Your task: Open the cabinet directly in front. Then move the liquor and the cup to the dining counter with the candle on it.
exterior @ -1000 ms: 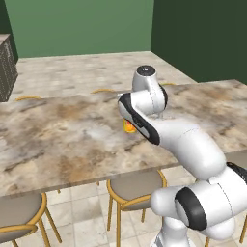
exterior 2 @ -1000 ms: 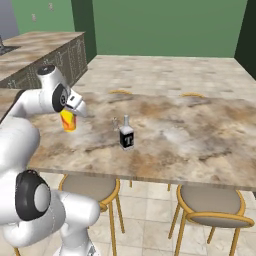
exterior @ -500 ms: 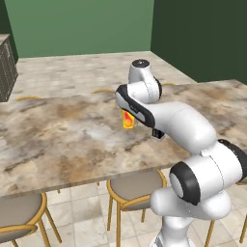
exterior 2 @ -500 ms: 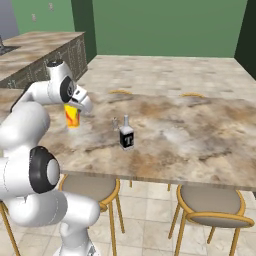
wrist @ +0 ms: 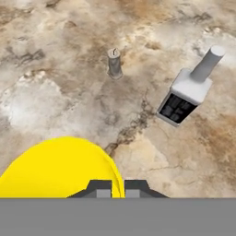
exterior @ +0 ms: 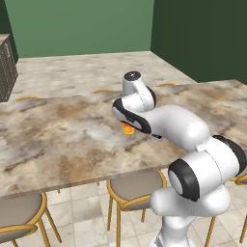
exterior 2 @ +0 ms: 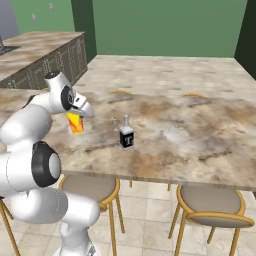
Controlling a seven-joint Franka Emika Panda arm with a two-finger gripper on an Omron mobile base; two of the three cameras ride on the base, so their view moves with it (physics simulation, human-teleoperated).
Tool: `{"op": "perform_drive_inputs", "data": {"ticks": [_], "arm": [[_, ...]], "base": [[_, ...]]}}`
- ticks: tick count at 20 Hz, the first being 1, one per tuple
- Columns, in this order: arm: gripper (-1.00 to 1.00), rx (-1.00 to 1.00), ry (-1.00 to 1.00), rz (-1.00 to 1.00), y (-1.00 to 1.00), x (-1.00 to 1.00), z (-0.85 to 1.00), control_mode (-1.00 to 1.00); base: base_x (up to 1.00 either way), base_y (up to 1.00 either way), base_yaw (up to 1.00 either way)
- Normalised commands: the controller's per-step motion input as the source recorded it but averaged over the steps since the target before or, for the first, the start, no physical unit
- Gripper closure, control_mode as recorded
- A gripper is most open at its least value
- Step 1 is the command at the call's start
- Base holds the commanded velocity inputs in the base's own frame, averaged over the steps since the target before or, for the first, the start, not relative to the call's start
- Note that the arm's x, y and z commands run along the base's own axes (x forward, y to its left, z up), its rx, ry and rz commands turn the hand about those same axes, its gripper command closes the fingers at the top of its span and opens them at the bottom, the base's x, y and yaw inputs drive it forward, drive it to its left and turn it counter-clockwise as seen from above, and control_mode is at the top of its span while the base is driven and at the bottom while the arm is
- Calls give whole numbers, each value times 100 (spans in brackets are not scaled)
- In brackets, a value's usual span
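Yellow cup (exterior 2: 75,122) clamped by its rim in gripper (wrist: 118,186), lower half cut off, near liquor (exterior 2: 127,136).

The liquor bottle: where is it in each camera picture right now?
Left base view: I cannot make it out.
Right base view: bottle stands mid-counter, right of the cup.
Hand view: bottle upper right.
Shared landmark: the candle, just left of it.
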Motion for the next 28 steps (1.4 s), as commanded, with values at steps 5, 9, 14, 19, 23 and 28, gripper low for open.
{"op": "perform_drive_inputs", "data": {"ticks": [5, 9, 14, 19, 23, 28], "arm": [[100, -2, -2, 1, 0, 14, -19, -100], [100, 0, 0, 0, 0, 0, 0, -100], [100, 0, 0, 0, 0, 35, -10, -100], [100, 0, 0, 0, -1, 46, -16, -100], [100, 0, 0, 0, -4, 51, -11, -100], [100, 0, 0, 0, 0, 38, -13, -100]], "base": [[0, 0, 0], [0, 0, 0], [0, 0, 0], [0, 0, 0], [0, 0, 0], [0, 0, 0]]}}
